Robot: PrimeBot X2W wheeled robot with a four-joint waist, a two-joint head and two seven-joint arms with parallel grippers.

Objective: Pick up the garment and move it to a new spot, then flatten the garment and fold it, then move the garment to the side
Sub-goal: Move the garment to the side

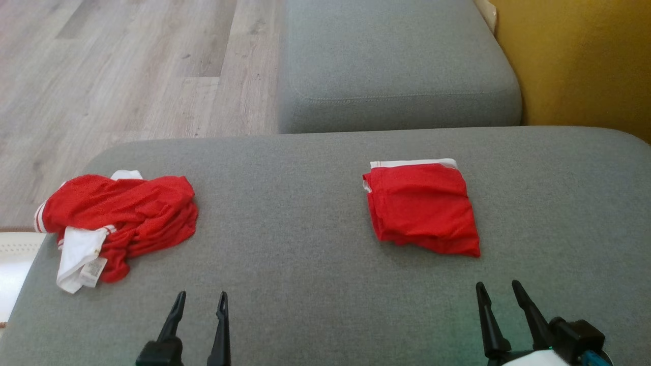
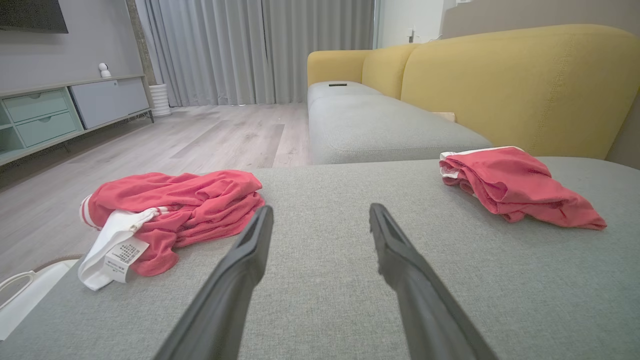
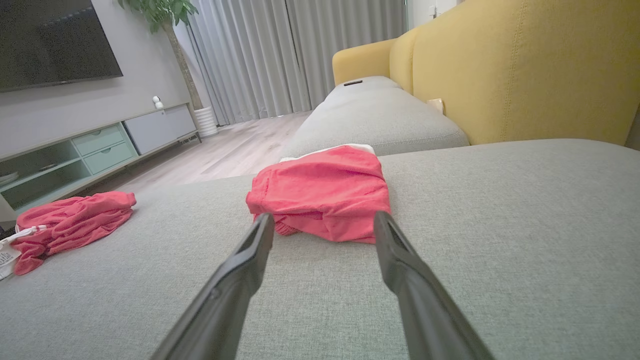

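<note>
Grey seat (image 1: 305, 203) spans the frame; wood floor (image 1: 127, 66) beyond, yellow backrest (image 1: 585, 61) at far R. Crumpled garment (image 1: 132, 213), red w/ white trim, lies bunched nr seat's L edge. Folded garment (image 1: 422, 208), red, neat rectangle, lies R of centre, well apart from the crumpled one. L gripper (image 1: 201, 296) and R gripper (image 1: 497, 284) sit low at nr edge, jaws spread wide, empty, touching neither. White label (image 1: 92, 272) shows on crumpled garment.

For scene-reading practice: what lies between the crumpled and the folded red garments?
Bare grey cushion, from crumpled red garment to folded red garment, in the head view.
</note>
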